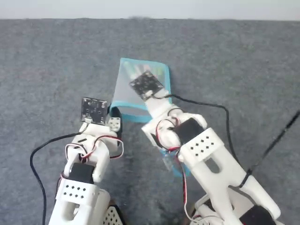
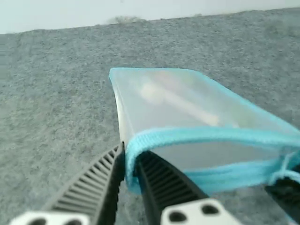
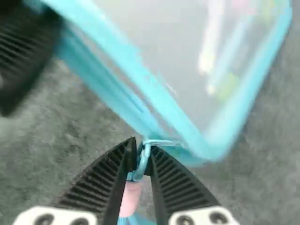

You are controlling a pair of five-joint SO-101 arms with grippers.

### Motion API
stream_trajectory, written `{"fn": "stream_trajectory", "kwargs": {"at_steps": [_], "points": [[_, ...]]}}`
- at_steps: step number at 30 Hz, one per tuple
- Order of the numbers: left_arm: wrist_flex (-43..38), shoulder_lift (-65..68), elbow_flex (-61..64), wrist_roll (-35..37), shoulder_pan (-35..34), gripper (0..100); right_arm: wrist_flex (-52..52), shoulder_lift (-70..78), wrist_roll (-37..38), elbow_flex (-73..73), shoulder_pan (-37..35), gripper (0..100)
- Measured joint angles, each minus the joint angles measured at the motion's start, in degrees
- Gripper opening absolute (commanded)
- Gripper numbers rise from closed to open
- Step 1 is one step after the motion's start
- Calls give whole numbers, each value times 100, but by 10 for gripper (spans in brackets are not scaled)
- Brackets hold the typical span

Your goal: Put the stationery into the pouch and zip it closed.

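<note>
Zipping is judged the step in hand: the pouch (image 1: pixel 140 77), laid toward the far edge of the table (image 1: pixel 47 56) with stationery (image 2: pixel 178 101) inside, is clamped at one corner by the left gripper (image 2: pixel 130 154). The zip pull (image 3: pixel 152 142) is pinched by the right gripper (image 3: pixel 141 146) and should be drawn straight, with the pouch held taut.

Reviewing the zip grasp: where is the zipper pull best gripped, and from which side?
Likely the zipper pull by its tab, hanging clear of the pouch trim: pinch across it, coming in from the carpet side. The right gripper holds it so; the left gripper pins a corner.
</note>
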Motion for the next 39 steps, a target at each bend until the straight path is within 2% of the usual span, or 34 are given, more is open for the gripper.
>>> {"fn": "stream_trajectory", "kwargs": {"at_steps": [5,12,19,21,25,32,36,39], "points": [[0,0,0,-35,211,10,404,141,88,-747,-220,6],[-9,-9,0,-53,334,10,492,466,273,-844,-229,17],[-9,0,9,-53,158,10,1310,79,299,-853,-299,257],[-9,0,9,-53,123,10,1495,-255,440,-756,-264,291],[-9,0,9,-53,97,11,1547,-1099,888,-79,-290,297],[-9,0,9,-53,97,11,809,-2541,1662,1530,-88,300],[-9,0,9,-53,97,11,114,-2681,2154,2233,484,300],[-9,0,9,-53,97,11,-273,-2681,2453,2549,633,300]]}}
